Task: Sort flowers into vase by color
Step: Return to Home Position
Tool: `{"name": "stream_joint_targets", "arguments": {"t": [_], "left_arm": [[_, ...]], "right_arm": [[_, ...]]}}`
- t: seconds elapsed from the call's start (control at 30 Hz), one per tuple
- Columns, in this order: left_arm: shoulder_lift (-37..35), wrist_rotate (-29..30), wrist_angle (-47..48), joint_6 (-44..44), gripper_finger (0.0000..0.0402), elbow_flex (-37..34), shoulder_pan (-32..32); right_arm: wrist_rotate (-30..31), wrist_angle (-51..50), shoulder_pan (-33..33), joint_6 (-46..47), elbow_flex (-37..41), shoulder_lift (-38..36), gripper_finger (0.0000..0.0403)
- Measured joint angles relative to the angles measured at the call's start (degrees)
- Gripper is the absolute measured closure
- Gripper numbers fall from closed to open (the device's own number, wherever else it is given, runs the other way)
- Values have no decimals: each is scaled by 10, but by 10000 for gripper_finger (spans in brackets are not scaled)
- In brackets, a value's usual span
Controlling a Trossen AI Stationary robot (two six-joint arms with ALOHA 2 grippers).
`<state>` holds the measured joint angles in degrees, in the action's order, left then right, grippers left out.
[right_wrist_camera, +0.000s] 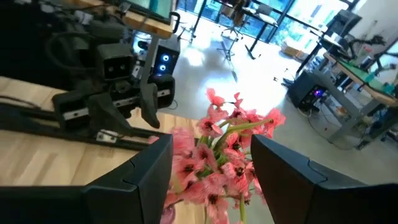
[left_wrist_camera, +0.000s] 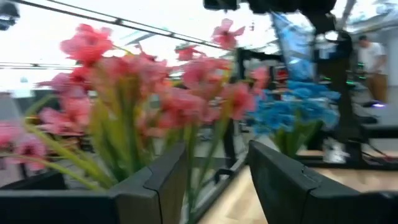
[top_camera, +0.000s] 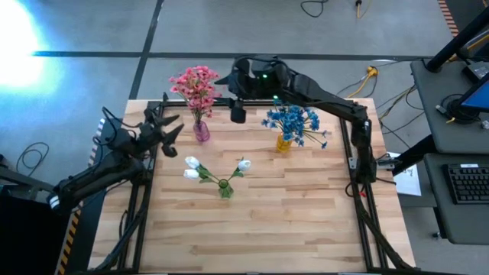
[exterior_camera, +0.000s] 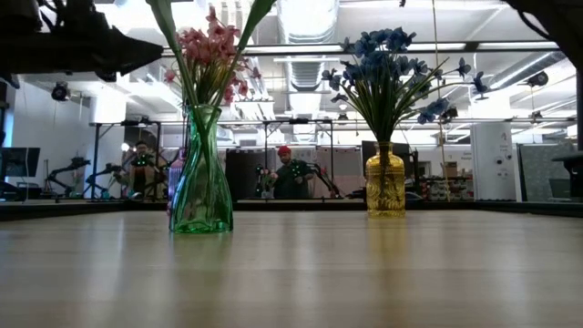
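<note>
Pink flowers (top_camera: 197,84) stand in a small pink vase (top_camera: 201,131) at the table's far left. Blue flowers (top_camera: 294,122) fill a yellow vase (top_camera: 283,143) at the far right. White flowers (top_camera: 192,166) stick up from a green vase (top_camera: 225,189) near the middle. My left gripper (top_camera: 174,128) is open just left of the pink vase, with the pink blossoms (left_wrist_camera: 155,93) ahead of its fingers. My right gripper (top_camera: 229,95) is open, high over the far edge, and looks down on the pink flowers (right_wrist_camera: 217,162).
Black frame rails (top_camera: 141,191) run along the table's left and right edges. In the low view the green vase (exterior_camera: 200,178) and yellow vase (exterior_camera: 385,182) stand upright, with people (exterior_camera: 290,173) in the room behind. Bare wood (top_camera: 252,237) covers the near half.
</note>
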<state>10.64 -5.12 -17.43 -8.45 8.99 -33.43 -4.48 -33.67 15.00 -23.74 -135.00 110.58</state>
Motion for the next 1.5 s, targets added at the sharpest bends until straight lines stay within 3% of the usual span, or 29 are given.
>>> {"name": "stream_joint_targets", "arguments": {"t": [0.6, 0.87, 1.07, 1.5], "left_arm": [[-51, -19, 195, 3, 244, 75, 139], [-57, -19, 264, 31, 244, 99, 160], [-68, -19, 266, 35, 244, 100, 160], [-89, 2, 283, 25, 244, 100, 160]], "right_arm": [[-45, -206, -68, -2, 4, -121, 193], [-39, -260, -122, 33, 29, -174, 193], [47, -237, -158, 54, 119, -255, 193], [81, -89, -165, 83, 392, -452, 193]]}}
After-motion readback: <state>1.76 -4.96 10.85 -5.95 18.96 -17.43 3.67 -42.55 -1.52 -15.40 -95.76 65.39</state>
